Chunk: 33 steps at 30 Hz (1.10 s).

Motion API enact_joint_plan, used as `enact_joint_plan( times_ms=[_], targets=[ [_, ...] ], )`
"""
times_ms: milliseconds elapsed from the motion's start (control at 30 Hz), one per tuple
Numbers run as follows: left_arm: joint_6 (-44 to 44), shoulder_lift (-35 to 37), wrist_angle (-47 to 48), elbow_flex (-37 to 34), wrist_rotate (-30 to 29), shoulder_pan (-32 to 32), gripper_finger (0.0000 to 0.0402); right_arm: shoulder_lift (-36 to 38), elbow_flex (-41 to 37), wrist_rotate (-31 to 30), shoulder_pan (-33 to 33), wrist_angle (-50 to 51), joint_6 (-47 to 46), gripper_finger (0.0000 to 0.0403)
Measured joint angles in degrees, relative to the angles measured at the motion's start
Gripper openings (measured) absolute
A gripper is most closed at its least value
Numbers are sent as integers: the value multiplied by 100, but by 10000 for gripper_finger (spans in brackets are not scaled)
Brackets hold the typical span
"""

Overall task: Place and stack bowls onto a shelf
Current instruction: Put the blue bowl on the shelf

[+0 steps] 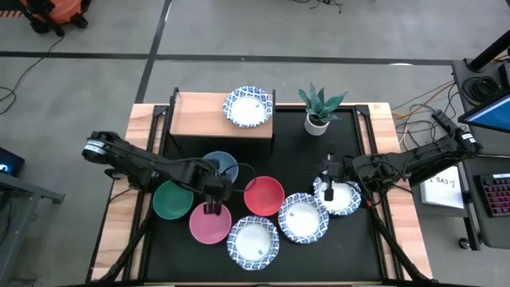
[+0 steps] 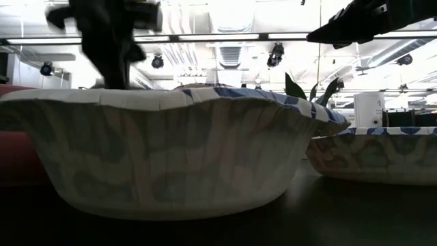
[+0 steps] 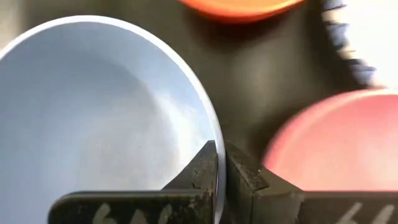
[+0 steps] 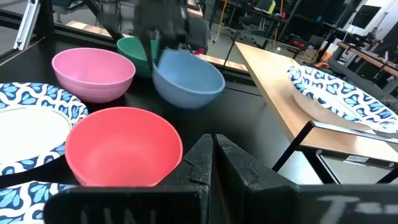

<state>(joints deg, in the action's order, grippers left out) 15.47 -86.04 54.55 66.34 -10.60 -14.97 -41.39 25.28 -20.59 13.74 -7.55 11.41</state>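
The left pincer [image 3: 217,163] is clamped on the rim of the blue bowl [image 3: 93,112], one finger inside the wall and one outside. That edge grip suits a thin-walled bowl, and from the right wrist view the bowl [image 4: 188,78] hangs tilted and seems clear of the table [image 1: 351,247], so the lift looks begun. From above, this bowl [image 1: 223,165] sits left of centre, just near of the shelf [image 1: 199,115].

The shelf stands at the far side of the table with one patterned bowl [image 1: 248,106] on its right end; its left part is bare, which I judge leaves room for the blue one. A plant pot [image 1: 317,121] stands to the right of it.

The other bowls wait in a loose arc nearer the front: green [image 1: 172,199] at the left, pink [image 1: 210,222] beside it, red [image 1: 264,196] in the middle, then three patterned ones [image 1: 253,242] [image 1: 303,218] [image 1: 338,197] running right. All the bowls that show their insides look empty.

The right pincer [image 4: 212,152] has its fingers pressed together, holding nothing, and it hangs over the rightmost patterned bowl, probably waiting.
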Motion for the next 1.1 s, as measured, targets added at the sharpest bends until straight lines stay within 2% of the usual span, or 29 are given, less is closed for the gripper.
enact_joint_plan(
  times_ms=[167,300,400,533,667,767,900,1100],
  targets=[
    [-403,23,1225,1312,57,-119,0,0,-1,1,0,2,-4,9],
    [-802,135,1907,2081,-521,22,0,0,-4,1,0,3,-4,9],
    [-1131,317,2167,2312,-855,314,0,0,-17,1,-1,4,-3,9],
    [-1576,679,2170,2234,-897,999,0,-2,-22,1,0,13,-6,9],
    [-2037,998,2145,1981,-850,1971,0,-2,-22,-1,-2,13,-25,9],
    [-2411,1145,1871,1780,-560,2779,0,-2,-22,-1,-2,11,-28,9],
    [-2897,1214,1402,1497,157,3753,0,-2,-22,-1,-2,8,-30,9],
    [-3405,1053,1129,1285,412,4562,0,-2,-22,-1,-2,7,-50,9]
  ],
)
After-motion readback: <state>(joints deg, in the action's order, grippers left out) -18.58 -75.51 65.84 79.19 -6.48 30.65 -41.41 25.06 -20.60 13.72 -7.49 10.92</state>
